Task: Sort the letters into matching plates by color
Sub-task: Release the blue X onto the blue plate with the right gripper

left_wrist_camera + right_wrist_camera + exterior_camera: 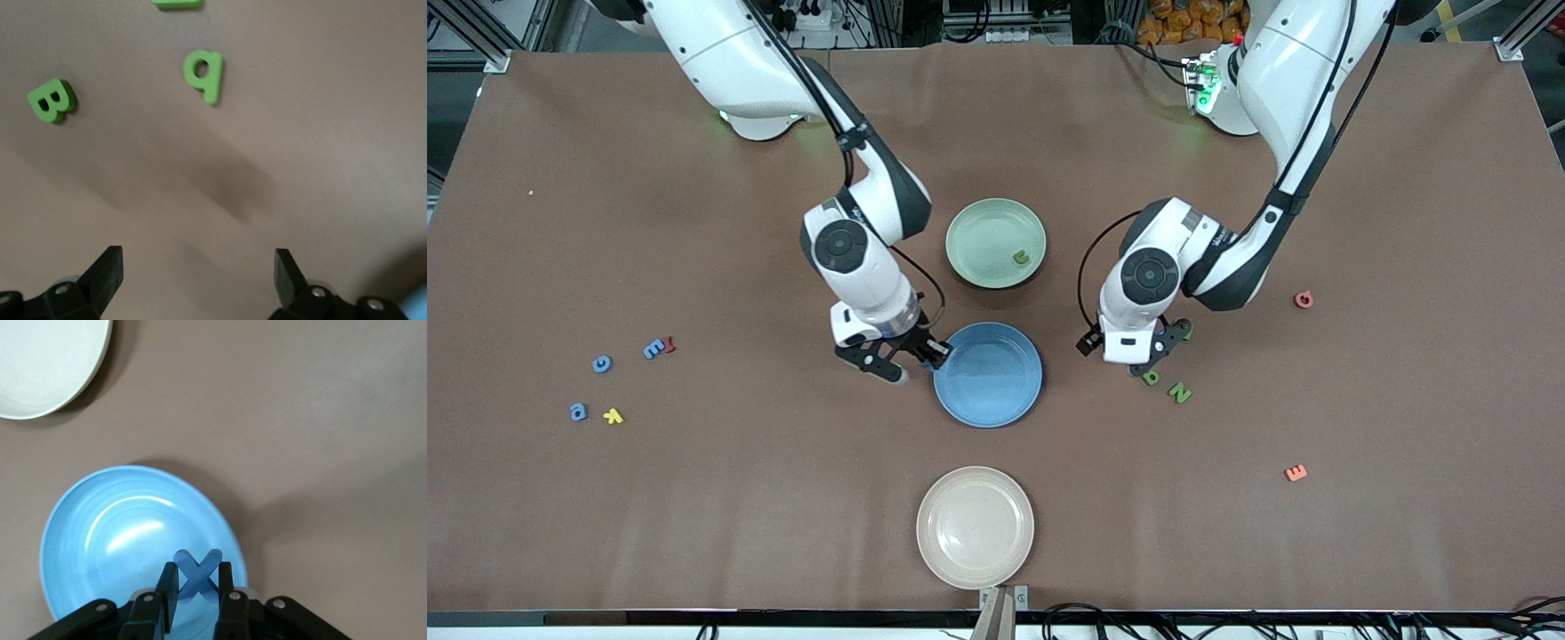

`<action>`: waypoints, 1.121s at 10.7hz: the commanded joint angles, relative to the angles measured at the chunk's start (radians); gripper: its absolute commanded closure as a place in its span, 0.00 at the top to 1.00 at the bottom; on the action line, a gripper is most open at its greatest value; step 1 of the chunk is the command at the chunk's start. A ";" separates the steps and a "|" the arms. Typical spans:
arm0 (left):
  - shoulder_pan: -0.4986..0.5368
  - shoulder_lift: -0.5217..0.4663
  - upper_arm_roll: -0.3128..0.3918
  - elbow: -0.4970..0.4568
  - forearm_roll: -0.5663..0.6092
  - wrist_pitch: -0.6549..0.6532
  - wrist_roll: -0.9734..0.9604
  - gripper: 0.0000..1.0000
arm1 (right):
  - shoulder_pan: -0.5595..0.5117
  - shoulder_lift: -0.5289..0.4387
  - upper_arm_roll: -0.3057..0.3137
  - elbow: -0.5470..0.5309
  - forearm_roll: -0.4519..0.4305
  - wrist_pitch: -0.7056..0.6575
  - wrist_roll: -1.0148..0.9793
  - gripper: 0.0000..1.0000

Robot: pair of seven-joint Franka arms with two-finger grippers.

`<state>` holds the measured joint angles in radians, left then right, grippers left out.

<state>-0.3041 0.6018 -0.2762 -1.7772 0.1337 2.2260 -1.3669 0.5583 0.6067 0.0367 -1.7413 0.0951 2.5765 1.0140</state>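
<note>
My right gripper (930,354) (198,585) is shut on a blue letter X (197,575), held over the rim of the blue plate (996,400) (113,533) at the right arm's end. The blue plate holds nothing. My left gripper (1159,351) (198,273) hangs open and empty, low over the table beside two green letters (1152,377) (1180,392). In the left wrist view a green B (52,100) and a green q (203,75) lie ahead of its fingers (107,272). The mint green plate (974,227) holds one green letter (1021,257).
Three blue letters (602,363) (654,348) (579,411) lie toward the right arm's end, with a dark red one (669,344) and a yellow one (613,415). A cream plate (975,526) (40,367) sits nearest the front camera. A red letter (1304,300) and an orange one (1296,473) lie toward the left arm's end.
</note>
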 commanded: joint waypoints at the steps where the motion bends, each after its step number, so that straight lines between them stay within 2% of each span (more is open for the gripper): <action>1: -0.015 0.058 0.052 0.038 -0.005 0.047 -0.084 1.00 | 0.035 0.103 -0.006 0.135 0.008 -0.003 0.126 0.16; 3: -0.010 0.058 0.055 0.038 -0.003 0.058 -0.098 1.00 | 0.057 0.143 -0.006 0.184 0.008 -0.003 0.135 0.20; 4: -0.012 0.056 0.067 0.039 -0.002 0.070 -0.095 1.00 | 0.069 0.148 -0.006 0.190 -0.001 -0.001 0.130 0.75; 5: -0.009 0.055 0.087 0.039 0.024 0.113 -0.084 1.00 | 0.068 0.143 -0.008 0.190 -0.014 -0.002 0.097 1.00; 7: -0.001 0.070 0.098 0.038 0.082 0.165 -0.080 1.00 | 0.046 0.134 -0.012 0.183 -0.017 -0.033 -0.047 1.00; 9: 0.020 0.088 0.097 0.038 0.086 0.196 -0.007 1.00 | -0.007 0.107 -0.012 0.184 -0.014 -0.148 -0.174 1.00; 12: 0.032 0.113 0.103 0.038 0.087 0.227 0.025 1.00 | -0.124 0.036 -0.012 0.181 -0.014 -0.215 -0.343 1.00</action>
<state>-0.2839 0.6891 -0.1770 -1.7498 0.1953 2.4200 -1.3672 0.5209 0.7148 0.0121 -1.5491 0.0893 2.4263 0.7850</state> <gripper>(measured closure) 0.000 0.000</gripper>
